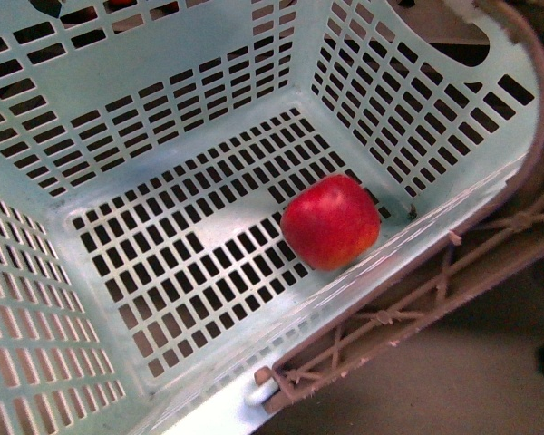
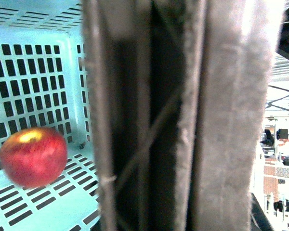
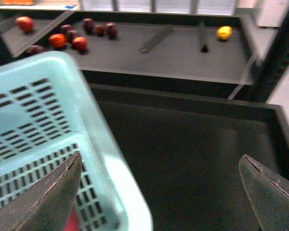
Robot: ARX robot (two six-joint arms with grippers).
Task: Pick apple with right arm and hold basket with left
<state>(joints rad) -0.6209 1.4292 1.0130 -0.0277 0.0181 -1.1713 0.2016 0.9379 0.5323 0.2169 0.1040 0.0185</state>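
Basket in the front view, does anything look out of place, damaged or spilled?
Nothing stands out. The apple sits alone and intact on the floor of the basket, against one side wall, and the brown handle lies along the outside of that side's rim.

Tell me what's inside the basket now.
One red apple lies on the slotted floor of the basket, by the wall nearest the handle. Nothing else shows; floor under the apple and corners beyond the frame are hidden.

No legible text, label, brand or number in any view. Mint-green basket (image 1: 208, 54) walls: plain, unmarked. Blue tag (image 3: 70, 6) on far shelf edge: too blurred to read. Background panels (image 2: 282, 171), left wrist view: unreadable blur.
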